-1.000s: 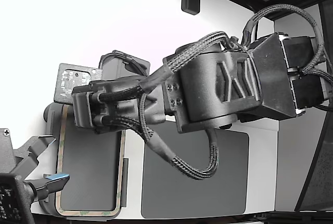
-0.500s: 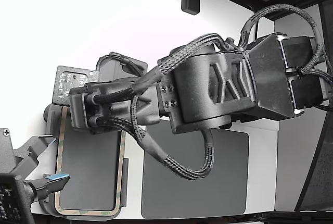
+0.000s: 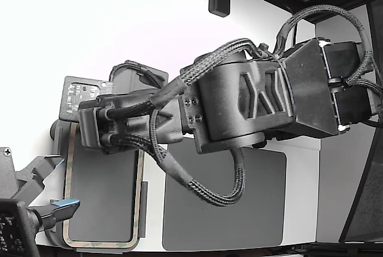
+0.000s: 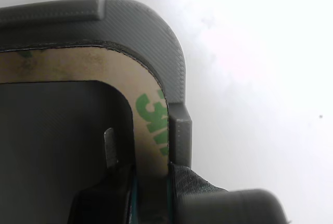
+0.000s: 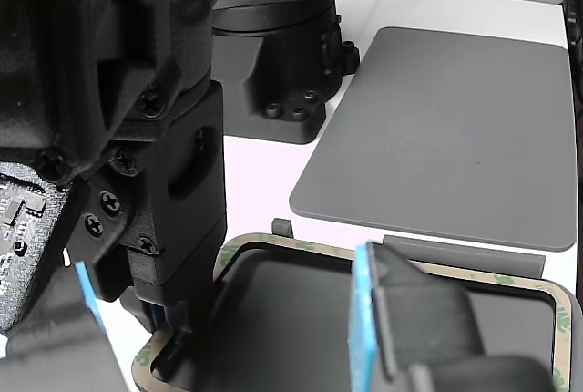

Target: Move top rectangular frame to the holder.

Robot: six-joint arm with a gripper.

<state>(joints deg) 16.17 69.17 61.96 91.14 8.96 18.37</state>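
Note:
The top rectangular frame [image 3: 67, 197], with a cream border mottled green and a dark grey middle, lies flat inside the grey holder [image 3: 143, 204] at the exterior view's lower left. My gripper [image 3: 82, 132] stands over the frame's far end. In the wrist view my gripper [image 4: 150, 185] straddles the frame's border [image 4: 151, 122], one finger [image 4: 110, 146] inside the frame and the other in the notch of the holder [image 4: 156, 31]. The border fills the gap between the pads. The other view shows the gripper [image 5: 173, 324] down on a corner of the frame [image 5: 455, 271].
A larger plain dark grey mat [image 3: 224, 200] lies beside the holder, also in the other view [image 5: 455, 118]. A second gripper with blue pads [image 3: 63, 206] hangs near the frame's near end. A dark arm base [image 5: 273, 46] stands behind.
My gripper and arm have shifted slightly toward the exterior view's left. The frame stays in the holder.

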